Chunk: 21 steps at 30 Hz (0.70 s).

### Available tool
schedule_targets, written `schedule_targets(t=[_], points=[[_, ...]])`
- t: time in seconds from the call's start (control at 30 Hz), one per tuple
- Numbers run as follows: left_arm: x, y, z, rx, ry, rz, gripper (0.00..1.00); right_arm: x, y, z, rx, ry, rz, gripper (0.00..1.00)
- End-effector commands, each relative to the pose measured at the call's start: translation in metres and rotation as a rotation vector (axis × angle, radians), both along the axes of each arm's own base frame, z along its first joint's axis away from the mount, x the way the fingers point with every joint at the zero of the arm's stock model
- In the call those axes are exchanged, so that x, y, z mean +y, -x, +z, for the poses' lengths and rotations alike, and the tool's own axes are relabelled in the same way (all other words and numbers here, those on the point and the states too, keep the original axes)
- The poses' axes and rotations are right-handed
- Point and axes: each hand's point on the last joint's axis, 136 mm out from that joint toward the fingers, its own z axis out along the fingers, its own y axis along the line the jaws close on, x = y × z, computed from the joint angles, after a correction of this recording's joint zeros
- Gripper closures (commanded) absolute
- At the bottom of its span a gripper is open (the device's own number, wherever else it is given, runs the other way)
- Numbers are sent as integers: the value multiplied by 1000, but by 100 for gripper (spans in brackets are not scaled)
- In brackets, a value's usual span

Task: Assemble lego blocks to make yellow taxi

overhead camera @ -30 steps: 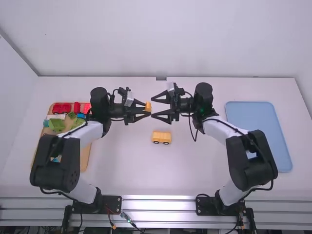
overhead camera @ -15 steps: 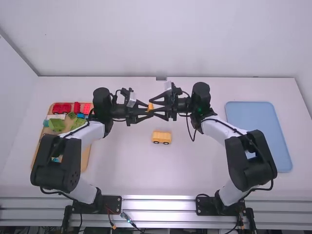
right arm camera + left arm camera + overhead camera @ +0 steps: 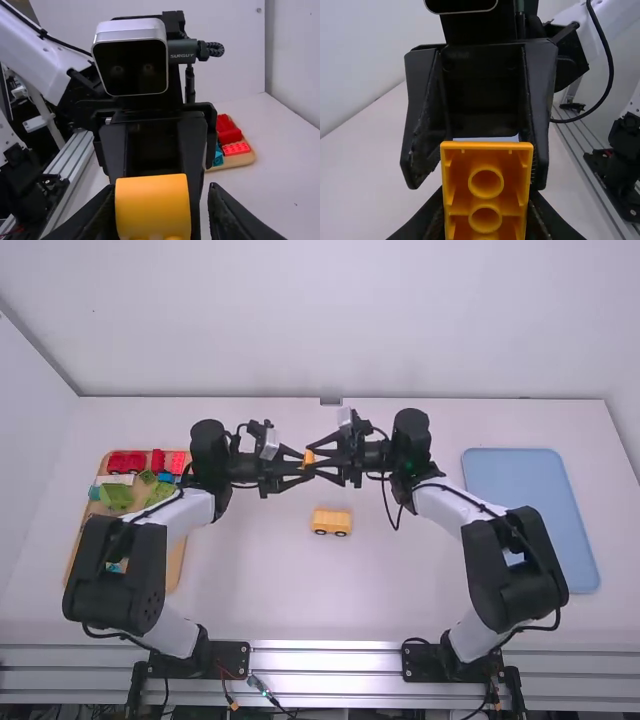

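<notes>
In the high view, above mid-table, the left gripper (image 3: pixel 301 466) is shut on a yellow-orange block (image 3: pixel 308 457). Facing it, the right gripper (image 3: pixel 317 457) has its fingers either side of the same block. The left wrist view has the block (image 3: pixel 486 185), hollow underside showing, between the fingers of the left gripper (image 3: pixel 485 220). Seen from the right wrist, the block's smooth face (image 3: pixel 152 205) lies between the open fingers of the right gripper (image 3: pixel 160 215), a gap visible along one side. A yellow wheeled car base (image 3: pixel 332 521) stands on the table below the grippers.
A wooden tray (image 3: pixel 175 562) at the left holds red, green and blue blocks, partly under the left arm. A light blue tray (image 3: pixel 530 480) lies at the right, its near part beside the right arm. The white table (image 3: pixel 300 590) carries both.
The right gripper has moved left around the block, its fingers now closer together than a second ago. The left gripper, still with the block, has shifted slightly right. The car base has not moved.
</notes>
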Motion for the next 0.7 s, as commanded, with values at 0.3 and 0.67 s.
schedule_targets(t=[0.3,0.67], points=[[-1,4,-2,8,2,-17,67,1,-5,4,-47,-6,-2,65],[-1,3,-5,4,-5,-13,1,0,-23,1,-44,8,-109,67]])
